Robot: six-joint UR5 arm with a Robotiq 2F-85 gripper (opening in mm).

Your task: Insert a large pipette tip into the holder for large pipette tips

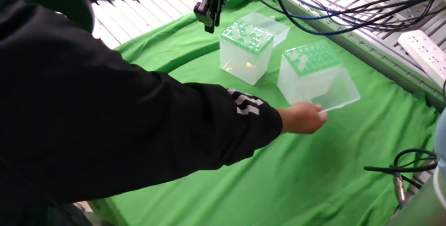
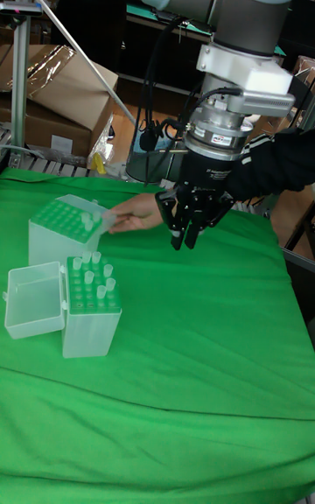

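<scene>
The holder for large pipette tips (image 1: 309, 64) (image 2: 59, 222) is a translucent box with a bright green hole grid on top. A person's hand (image 1: 301, 119) (image 2: 133, 220) grips its clear lid (image 1: 336, 98). My gripper (image 1: 208, 21) (image 2: 185, 239) hangs above the cloth, left of both boxes, pointing down. Its fingers are close together and no large pipette tip shows between them. Several clear tips (image 2: 91, 269) stand up out of the second box (image 1: 245, 50) (image 2: 91, 316).
The second box's lid (image 1: 273, 28) (image 2: 34, 298) lies open. The person's black sleeve (image 1: 104, 114) reaches across the green cloth (image 1: 327, 163). Cables (image 1: 334, 10) and a metal rack run along the far edge, and a power strip (image 1: 421, 44) lies at the right.
</scene>
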